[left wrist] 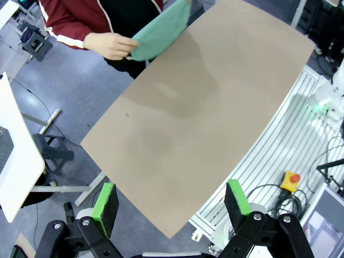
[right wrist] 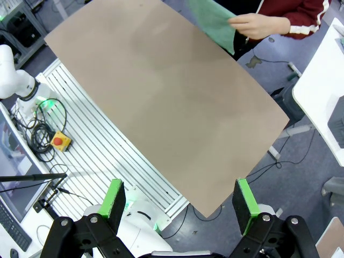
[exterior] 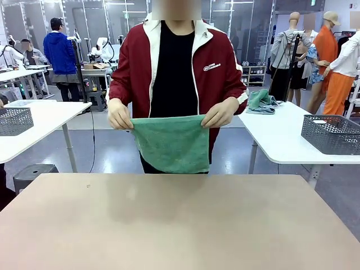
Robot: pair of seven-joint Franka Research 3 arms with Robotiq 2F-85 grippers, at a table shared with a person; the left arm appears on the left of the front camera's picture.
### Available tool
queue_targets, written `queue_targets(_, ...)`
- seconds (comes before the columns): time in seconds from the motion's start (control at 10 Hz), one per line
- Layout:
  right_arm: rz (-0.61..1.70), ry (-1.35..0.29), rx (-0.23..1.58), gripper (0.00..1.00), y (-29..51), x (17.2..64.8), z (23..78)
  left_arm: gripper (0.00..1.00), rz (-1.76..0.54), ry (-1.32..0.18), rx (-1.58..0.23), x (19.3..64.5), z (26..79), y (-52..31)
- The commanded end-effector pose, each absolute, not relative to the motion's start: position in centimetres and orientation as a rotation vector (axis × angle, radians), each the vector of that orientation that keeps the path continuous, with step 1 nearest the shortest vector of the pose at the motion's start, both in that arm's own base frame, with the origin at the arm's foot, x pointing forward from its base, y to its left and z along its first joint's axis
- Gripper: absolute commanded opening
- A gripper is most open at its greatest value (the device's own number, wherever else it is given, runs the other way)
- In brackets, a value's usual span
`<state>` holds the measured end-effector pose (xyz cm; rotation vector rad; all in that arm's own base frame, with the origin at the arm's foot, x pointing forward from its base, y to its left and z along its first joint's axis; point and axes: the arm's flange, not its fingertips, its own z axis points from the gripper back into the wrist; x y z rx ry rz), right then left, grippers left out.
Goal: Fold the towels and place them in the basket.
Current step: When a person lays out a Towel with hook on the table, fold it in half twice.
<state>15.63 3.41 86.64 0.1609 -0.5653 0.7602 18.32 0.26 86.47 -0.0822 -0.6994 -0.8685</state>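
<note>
A person at the far side of the brown table [exterior: 180,225] holds a mint green towel [exterior: 171,143] by its top corners, one in each hand, so it hangs flat just beyond the far edge. The same towel [left wrist: 161,32] appears at the top of the left wrist view and, as towel [right wrist: 212,19], at the top of the right wrist view. My left gripper [left wrist: 171,188] is open, high above the near table edge. My right gripper [right wrist: 178,185] is open too and holds nothing. A dark mesh basket [exterior: 332,134] stands on the white side table at the right.
A bundle of green and grey cloth [exterior: 261,101] lies on the right white side table [exterior: 281,140]. A similar mesh bin [exterior: 14,121] sits on the left white table. A red emergency button [left wrist: 292,180] and cables lie on the slatted rack beside the table.
</note>
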Motion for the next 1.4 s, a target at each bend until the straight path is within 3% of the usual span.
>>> queue_targets(0.0, 0.751, -0.558, 0.159, 1.00, 3.33, 15.70, 86.78, 1.00, -0.874, -0.703, -0.081, 18.19, 86.54, 0.17)
queue_targets(1.3, 0.751, -0.558, 0.159, 1.00, 3.33, 15.70, 86.78, 1.00, -0.874, -0.703, -0.081, 18.19, 86.54, 0.17)
